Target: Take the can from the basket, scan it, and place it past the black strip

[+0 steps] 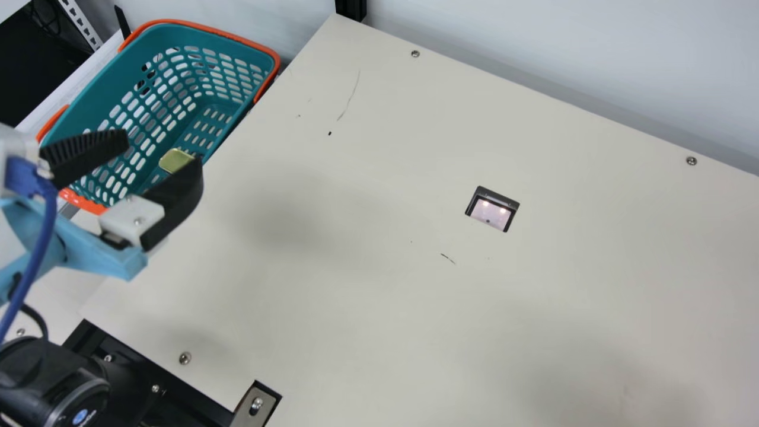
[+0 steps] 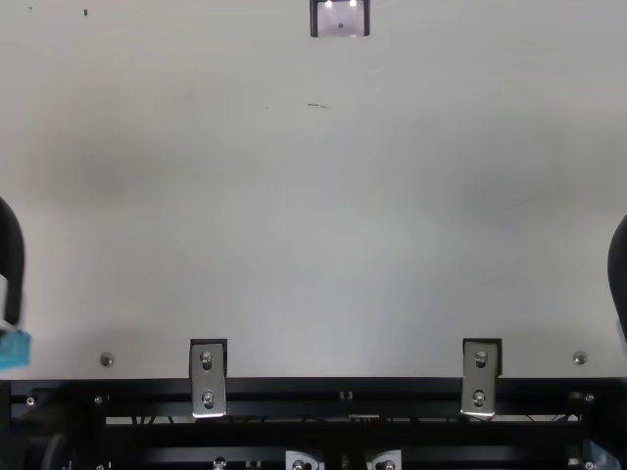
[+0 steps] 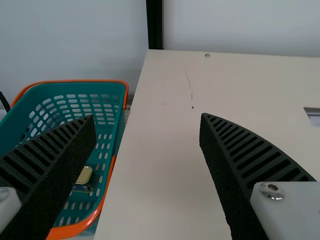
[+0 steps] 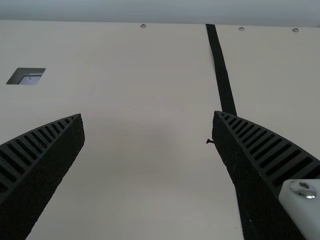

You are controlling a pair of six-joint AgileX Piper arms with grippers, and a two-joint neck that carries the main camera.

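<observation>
Nearest, at the left edge of the main view, the left gripper (image 1: pixel 163 153) stands wide open with nothing in its grasp. Beyond it, the can (image 1: pixel 176 159) sits low in the basket (image 1: pixel 201 25), upper left of the frame, by the side next to the table (image 1: pixel 356 308). An approach slightly off line could catch a finger on the basket or tip the can; a shallow grip might let it slip. Its gold face points upward; which way its long axis runs cannot be told. Farther out, the scanner window (image 1: pixel 491 213) lies right of centre; the right wrist view shows the black strip (image 4: pixel 220 65) and the right gripper (image 4: pixel 147 114), open and empty.
</observation>
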